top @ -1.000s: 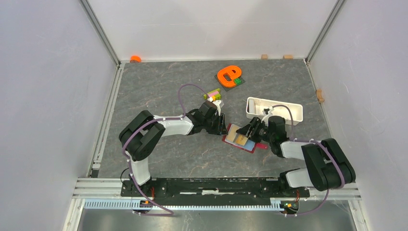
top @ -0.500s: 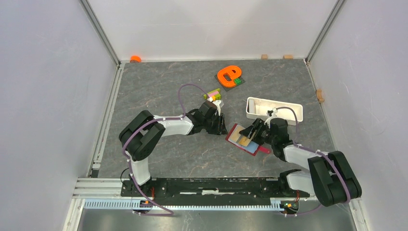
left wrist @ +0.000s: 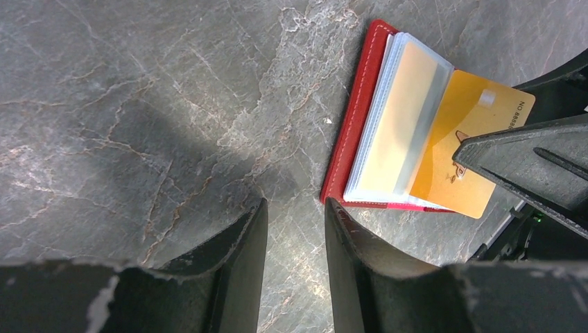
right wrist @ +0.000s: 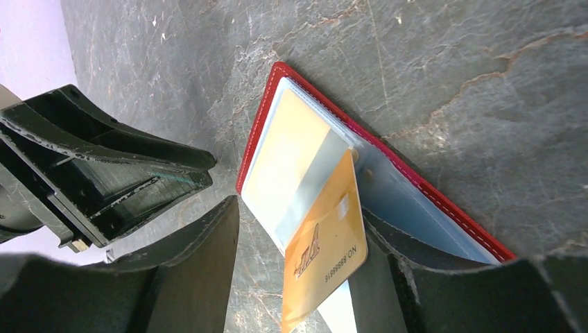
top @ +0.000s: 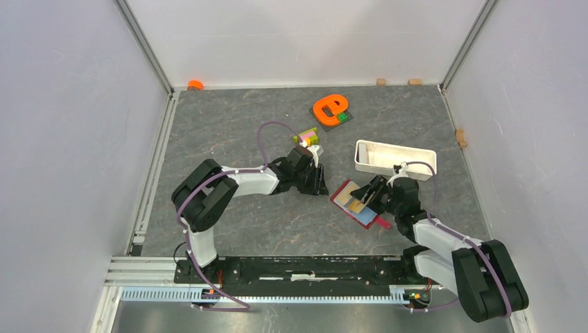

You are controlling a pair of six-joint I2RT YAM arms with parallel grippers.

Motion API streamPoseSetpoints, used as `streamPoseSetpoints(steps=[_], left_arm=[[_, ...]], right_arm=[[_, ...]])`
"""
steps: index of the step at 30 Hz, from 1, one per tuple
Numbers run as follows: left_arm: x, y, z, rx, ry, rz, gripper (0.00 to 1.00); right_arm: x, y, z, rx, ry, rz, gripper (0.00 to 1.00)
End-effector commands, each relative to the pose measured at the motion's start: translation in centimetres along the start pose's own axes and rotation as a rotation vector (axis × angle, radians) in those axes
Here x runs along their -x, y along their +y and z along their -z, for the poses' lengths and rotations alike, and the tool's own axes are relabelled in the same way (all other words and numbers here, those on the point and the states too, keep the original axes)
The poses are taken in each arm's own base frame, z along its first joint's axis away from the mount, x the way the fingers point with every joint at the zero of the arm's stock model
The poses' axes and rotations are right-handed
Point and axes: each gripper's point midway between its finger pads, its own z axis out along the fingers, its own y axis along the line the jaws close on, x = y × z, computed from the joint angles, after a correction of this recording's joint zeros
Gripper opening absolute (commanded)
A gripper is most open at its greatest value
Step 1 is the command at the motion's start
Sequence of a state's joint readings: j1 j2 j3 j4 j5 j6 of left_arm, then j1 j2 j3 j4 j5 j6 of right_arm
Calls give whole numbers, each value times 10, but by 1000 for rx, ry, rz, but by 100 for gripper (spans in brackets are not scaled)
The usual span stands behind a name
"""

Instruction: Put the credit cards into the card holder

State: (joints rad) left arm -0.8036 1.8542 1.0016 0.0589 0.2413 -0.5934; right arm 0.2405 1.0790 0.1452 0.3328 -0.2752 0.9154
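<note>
The dark-red card holder (top: 344, 193) lies open on the table, light-blue inside up. In the right wrist view its red rim (right wrist: 258, 132) frames a tan card (right wrist: 288, 149) lying under a clear sleeve. An orange credit card (right wrist: 326, 243) sticks out of a sleeve at a tilt. My right gripper (right wrist: 301, 215) is open, its jaws either side of that card, which is close to the right finger (right wrist: 416, 277). My left gripper (left wrist: 296, 208) is open and empty just left of the holder's red edge (left wrist: 353, 125). The orange card also shows in the left wrist view (left wrist: 471, 159).
A white oblong tray (top: 395, 159) stands behind the right gripper (top: 374, 195). Multicoloured bricks (top: 307, 137) lie behind the left gripper (top: 321, 182). An orange letter-shaped piece (top: 329, 109) sits on a dark plate at the back. Walls close in on three sides.
My right arm has drawn back to the right and the card holder has slid a little right with it. The left arm has not moved.
</note>
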Motion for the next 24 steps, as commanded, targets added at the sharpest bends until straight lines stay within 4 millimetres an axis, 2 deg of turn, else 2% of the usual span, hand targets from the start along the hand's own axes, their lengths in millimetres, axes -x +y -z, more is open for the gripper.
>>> streamPoseSetpoints(steps=[1,9,17,24], left_arm=[[1,-6,-3,-23,14,-38,43],[1,-13,-5,-40,18,-44,43],[15,-40,-11,-109,7,-87,43],[14,-60,-25,-162,24,-115,42]], right_arm=[[-13,-41,7,-173,2,-35,61],[-10,-45,12,-201,-23,-53,59],[-3,-43,19,-220,-50,-51,61],[2,-40,23,-231,-63,-55,60]])
